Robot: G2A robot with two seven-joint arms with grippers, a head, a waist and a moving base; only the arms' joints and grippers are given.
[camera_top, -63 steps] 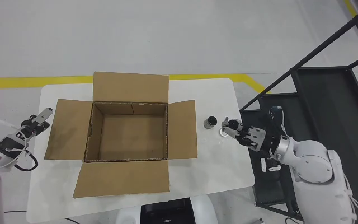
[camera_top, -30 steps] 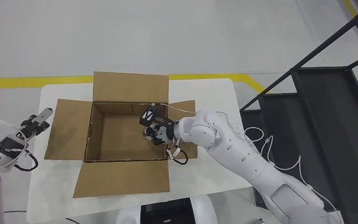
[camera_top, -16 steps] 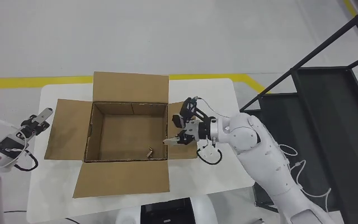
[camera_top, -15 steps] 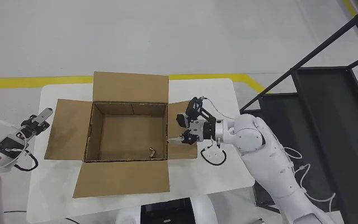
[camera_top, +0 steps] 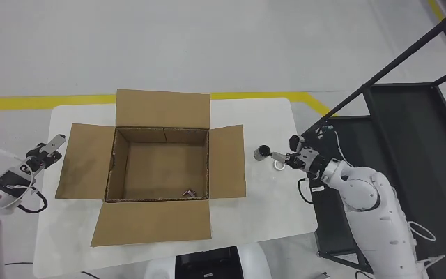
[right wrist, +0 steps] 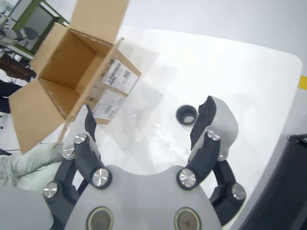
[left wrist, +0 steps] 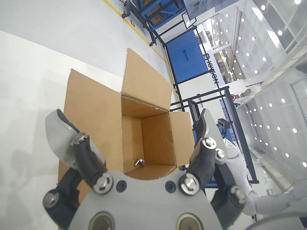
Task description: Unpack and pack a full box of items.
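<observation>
I have the cardboard box [camera_top: 157, 167] at the middle of the table [camera_top: 268, 206], with all four flaps folded outward. A small metal piece [camera_top: 189, 190] lies in it by the near wall. To its right a small hollow cylinder [camera_top: 263, 152] stands on the table, with the right gripper [camera_top: 281, 161] just beside it. The left gripper [camera_top: 56, 143] is beyond the left flap.
</observation>
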